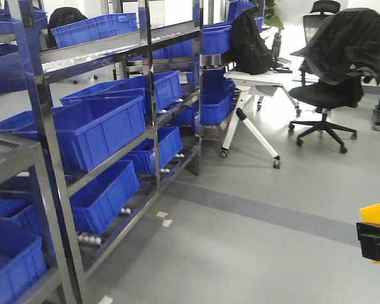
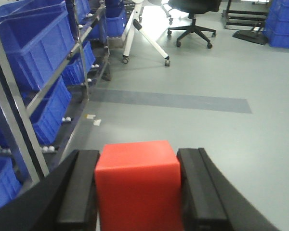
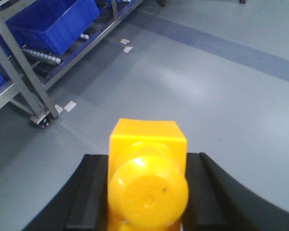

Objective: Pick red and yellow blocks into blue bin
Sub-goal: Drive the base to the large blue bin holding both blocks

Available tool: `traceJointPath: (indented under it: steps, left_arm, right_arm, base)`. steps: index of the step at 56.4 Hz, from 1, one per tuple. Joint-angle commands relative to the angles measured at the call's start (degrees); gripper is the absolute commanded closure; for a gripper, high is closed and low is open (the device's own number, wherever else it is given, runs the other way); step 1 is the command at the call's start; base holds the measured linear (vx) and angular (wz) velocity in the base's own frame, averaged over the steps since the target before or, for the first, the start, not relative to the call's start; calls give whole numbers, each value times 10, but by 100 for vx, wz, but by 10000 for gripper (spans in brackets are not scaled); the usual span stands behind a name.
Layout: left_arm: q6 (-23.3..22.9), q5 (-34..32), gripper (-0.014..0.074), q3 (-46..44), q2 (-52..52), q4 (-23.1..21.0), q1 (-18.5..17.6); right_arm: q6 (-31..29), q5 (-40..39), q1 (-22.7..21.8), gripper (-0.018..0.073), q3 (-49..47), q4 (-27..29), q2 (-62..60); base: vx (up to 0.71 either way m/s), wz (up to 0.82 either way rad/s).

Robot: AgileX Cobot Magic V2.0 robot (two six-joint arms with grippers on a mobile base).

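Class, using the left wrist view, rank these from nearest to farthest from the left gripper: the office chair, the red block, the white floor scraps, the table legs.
1. The red block, clamped in the left gripper itself.
2. The floor scraps, left of centre.
3. The table legs, upper middle.
4. The office chair, top, just beyond the table legs.

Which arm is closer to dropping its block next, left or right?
Neither wins yet. The left tool grips the red block and the right tool grips the yellow block, both above the floor. No bin shows under either.
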Motion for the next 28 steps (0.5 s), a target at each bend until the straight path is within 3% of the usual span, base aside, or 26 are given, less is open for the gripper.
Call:
traceJointPath:
  steps: [1, 11, 28]
  left_arm:
    - [1, -47, 597, -16, -2, -7, -4]
    - [1, -47, 597, -16, -2, -7, -4]
    - [1, -47, 597, -16, -2, -7, -4]
  right_arm:
    - [-7, -42, -2, 569, -16, -2, -9]
    - [-7, -42, -2, 569, -16, -2, -9]
    - [-7, -42, -2, 569, -16, -2, -9]
  base:
    - [60, 8]
    - [59, 30]
    - [55, 59]
